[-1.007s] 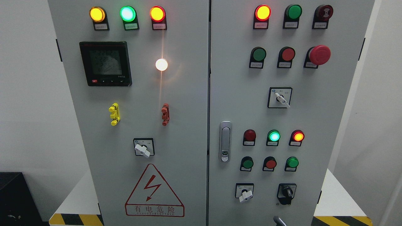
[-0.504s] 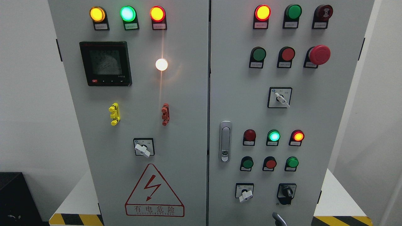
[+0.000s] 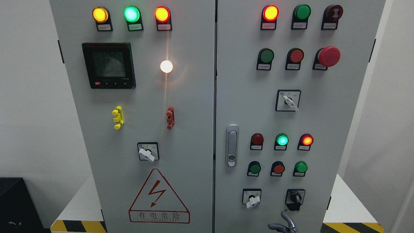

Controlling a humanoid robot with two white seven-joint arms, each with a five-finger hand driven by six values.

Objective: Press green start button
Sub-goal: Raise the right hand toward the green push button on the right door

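Here, grey fingertips (image 3: 284, 223) of a hand poke up at the bottom edge, grasp unclear, below the black selector knob on the cabinet's (image 3: 245, 97) right door.

A hand (image 3: 282, 225) is showing only as grey fingertips (image 3: 286, 217) poking over the bottom edge, just below the black selector knob (image 3: 295, 197); its arm is lying out of sight, so its side is not telling, nor its grasp
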